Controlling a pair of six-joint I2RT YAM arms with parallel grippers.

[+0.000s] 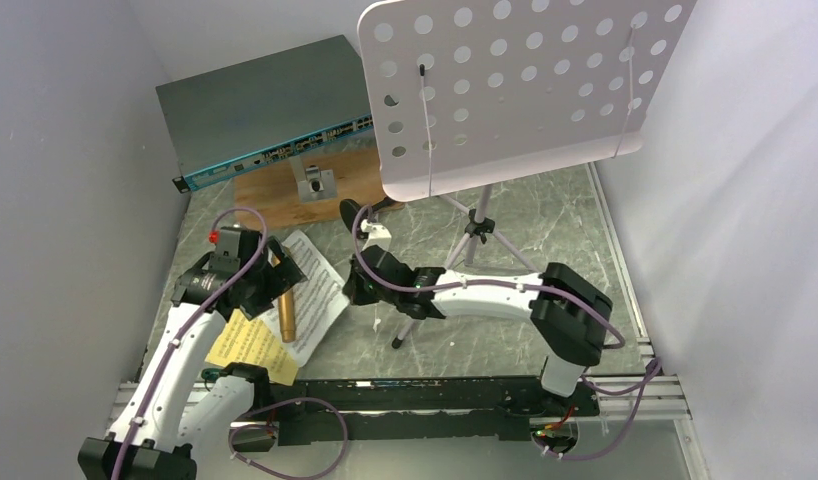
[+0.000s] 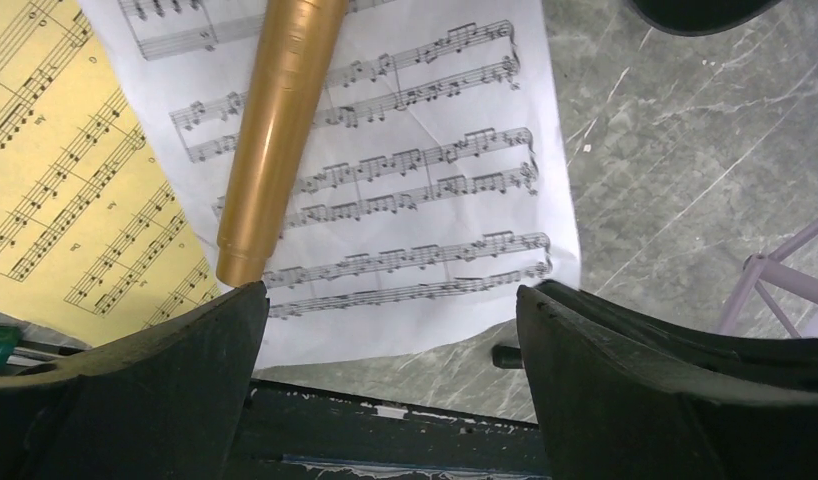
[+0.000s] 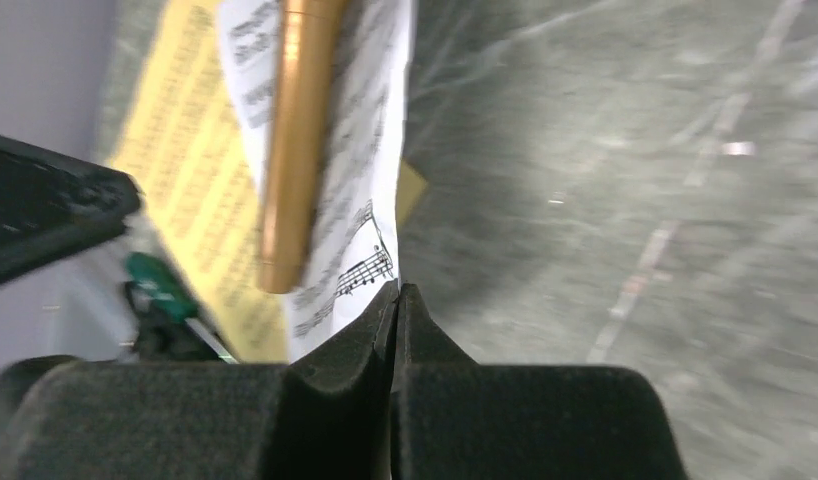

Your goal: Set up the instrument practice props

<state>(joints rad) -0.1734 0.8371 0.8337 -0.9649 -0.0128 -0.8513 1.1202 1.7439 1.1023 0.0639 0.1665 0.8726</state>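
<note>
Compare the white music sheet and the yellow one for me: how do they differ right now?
The white sheet overlaps the yellow sheet. The gold microphone lies along the white sheet, its end just at the yellow sheet's edge. The right hand is shut at the white sheet's corner, seemingly pinching it; the yellow sheet is ungripped. Both carry printed notation.

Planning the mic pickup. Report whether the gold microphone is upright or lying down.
Lying down: the gold microphone rests flat across the white music sheet, its tail end near the yellow sheet.
</note>
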